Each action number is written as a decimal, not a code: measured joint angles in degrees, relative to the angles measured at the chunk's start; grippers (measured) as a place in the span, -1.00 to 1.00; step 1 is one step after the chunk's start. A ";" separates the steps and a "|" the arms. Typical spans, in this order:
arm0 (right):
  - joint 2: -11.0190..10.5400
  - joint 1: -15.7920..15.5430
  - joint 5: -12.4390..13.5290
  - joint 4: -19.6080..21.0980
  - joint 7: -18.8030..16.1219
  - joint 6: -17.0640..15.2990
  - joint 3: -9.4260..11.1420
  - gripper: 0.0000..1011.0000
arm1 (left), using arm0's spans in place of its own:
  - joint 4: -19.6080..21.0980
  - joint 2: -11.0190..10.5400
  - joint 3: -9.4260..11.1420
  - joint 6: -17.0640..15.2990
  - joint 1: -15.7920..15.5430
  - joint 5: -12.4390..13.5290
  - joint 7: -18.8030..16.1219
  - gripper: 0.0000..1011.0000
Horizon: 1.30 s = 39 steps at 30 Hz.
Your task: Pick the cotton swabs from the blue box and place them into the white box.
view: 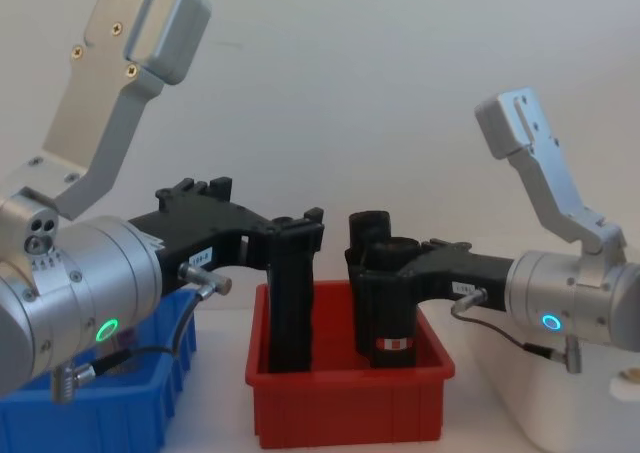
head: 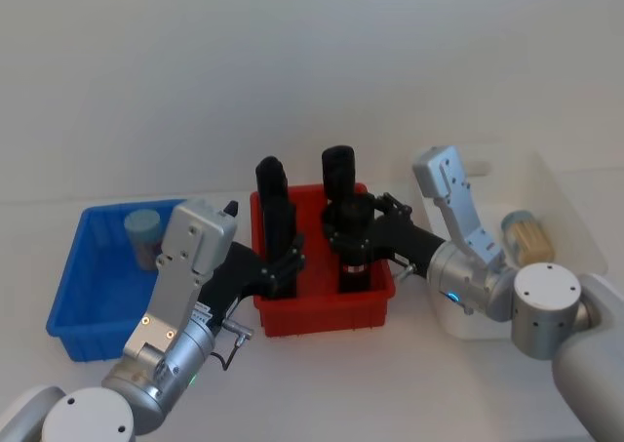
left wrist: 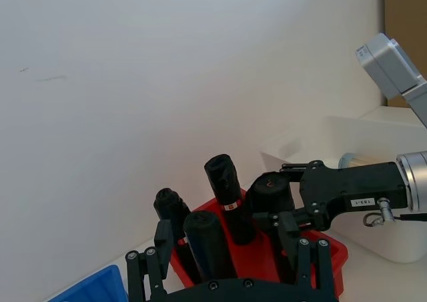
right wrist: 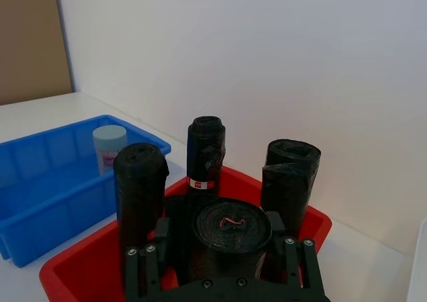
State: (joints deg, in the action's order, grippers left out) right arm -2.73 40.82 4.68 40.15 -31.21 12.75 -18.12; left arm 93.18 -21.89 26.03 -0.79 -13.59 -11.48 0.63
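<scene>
white box (head: 561, 193) far right, 1 cotton swab jar (head: 527, 235) inside | blue box (head: 78, 276) left, 1 swab jar (head: 143, 235) at far edge | red bin (head: 322, 310) between, little room | left gripper (head: 285, 266) open by black roll (head: 276, 222) | right gripper (head: 353, 242) squeezes another roll (head: 343, 218)

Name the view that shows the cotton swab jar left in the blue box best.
The right wrist view: the jar stands upright in the blue box, lid and label clear. The head view shows it from above, smaller. In the chest view the left arm covers that area.
</scene>
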 joint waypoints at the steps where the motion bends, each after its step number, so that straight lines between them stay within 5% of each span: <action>1: 0.13 0.35 -0.04 -0.65 -0.03 0.21 -0.02 0.82 | 0.00 0.00 0.00 0.00 0.00 0.00 0.00 0.99; 12: 1.51 4.07 -0.15 -7.42 -1.04 2.88 -0.10 0.15 | 0.00 0.00 0.00 0.00 0.00 0.00 0.00 0.99; 18: 1.38 3.83 0.51 -6.14 -1.46 2.92 0.14 0.09 | 0.00 0.00 0.00 0.00 0.00 0.00 0.00 0.99; 26: 0.21 1.07 1.86 1.22 -1.37 1.28 0.81 0.07 | 0.00 0.00 0.00 0.00 0.00 0.00 0.00 0.99; 39: -3.27 -6.43 3.84 21.06 4.24 -3.88 2.54 0.07 | 0.00 0.00 0.00 0.00 0.00 0.00 0.00 0.99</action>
State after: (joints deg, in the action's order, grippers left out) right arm -6.00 34.39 8.52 61.22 -26.97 8.87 -15.58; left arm 93.18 -21.89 26.03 -0.79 -13.59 -11.48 0.62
